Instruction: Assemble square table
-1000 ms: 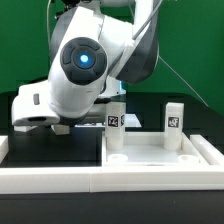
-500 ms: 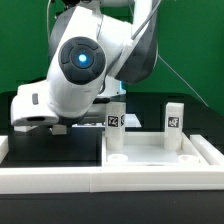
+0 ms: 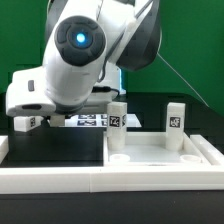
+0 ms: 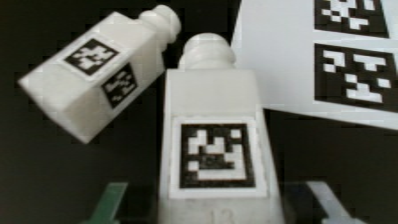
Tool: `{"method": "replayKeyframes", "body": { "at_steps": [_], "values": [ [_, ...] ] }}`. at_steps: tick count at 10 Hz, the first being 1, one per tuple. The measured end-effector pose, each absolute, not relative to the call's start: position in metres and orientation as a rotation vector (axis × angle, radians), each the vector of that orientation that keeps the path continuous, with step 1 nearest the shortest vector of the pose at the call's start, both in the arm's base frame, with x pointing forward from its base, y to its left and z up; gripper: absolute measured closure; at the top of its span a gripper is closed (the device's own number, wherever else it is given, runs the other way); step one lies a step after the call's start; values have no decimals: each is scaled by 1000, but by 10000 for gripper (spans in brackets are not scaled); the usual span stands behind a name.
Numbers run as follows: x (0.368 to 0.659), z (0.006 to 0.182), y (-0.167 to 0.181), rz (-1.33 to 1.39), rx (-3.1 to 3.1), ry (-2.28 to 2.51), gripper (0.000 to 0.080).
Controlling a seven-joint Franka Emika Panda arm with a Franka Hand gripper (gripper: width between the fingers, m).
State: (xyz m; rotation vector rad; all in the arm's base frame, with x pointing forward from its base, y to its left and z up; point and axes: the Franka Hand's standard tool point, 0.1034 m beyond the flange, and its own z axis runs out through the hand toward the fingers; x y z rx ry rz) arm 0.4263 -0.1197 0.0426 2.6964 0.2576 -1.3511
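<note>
A white leg block [image 4: 214, 140] with a black-white tag fills the wrist view. It sits between my gripper [image 4: 219, 202], whose green fingers [image 4: 121, 200] flank it, shut on its near end. A second leg [image 4: 107, 72] lies tilted on the black table beside it. In the exterior view my gripper [image 3: 28, 122] hangs low at the exterior view's left with the tagged leg in it. The white tray-like tabletop [image 3: 150, 158] lies at the front right. Two legs [image 3: 117, 125] [image 3: 175, 123] stand upright in it.
The marker board [image 3: 85, 120] [image 4: 338, 60] lies flat behind the tabletop, close to the held leg. A long white border rail [image 3: 60, 180] runs along the front. The arm's bulky body [image 3: 80, 60] hides much of the exterior view's left half.
The arm has risen slightly. A tagged leg now shows under the hand. The two standing legs and the tabletop have shifted slightly to the right.
</note>
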Motion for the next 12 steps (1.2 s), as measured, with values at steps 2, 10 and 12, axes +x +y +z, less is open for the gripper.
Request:
{"method": "replayKeyframes", "body": {
  "at_steps": [2, 10, 12],
  "values": [
    [447, 56, -133, -1274, 2731, 236, 509],
    [494, 85, -135, -735, 2910, 264, 509],
    [499, 81, -138, -564, 2945, 285, 509]
  ]
}}
